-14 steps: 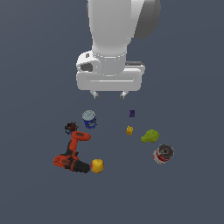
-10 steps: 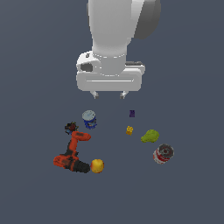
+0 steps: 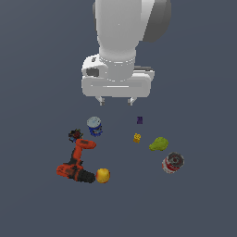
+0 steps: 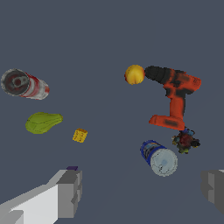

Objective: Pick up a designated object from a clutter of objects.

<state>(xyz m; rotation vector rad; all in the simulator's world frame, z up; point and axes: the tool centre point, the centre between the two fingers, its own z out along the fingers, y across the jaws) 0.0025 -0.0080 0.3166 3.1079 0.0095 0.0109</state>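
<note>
Claw (image 3: 116,100) open, empty, hovering high over clutter. Round fruit (image 3: 102,175) on counter (image 3: 37,92), near side, touching power drill (image 3: 76,161) nose. Blue-white can (image 3: 94,126), pear (image 3: 158,144), red-white can (image 3: 172,162) well apart from it.

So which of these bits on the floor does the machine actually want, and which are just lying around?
Part of the job:
- round yellow-orange fruit, touching the drill's nose
- gripper, open, hanging above the items

Just lying about:
- orange-red drill
- blue-white can
- red-white can
- green pear
- tiny yellow block
- tiny purple block
</note>
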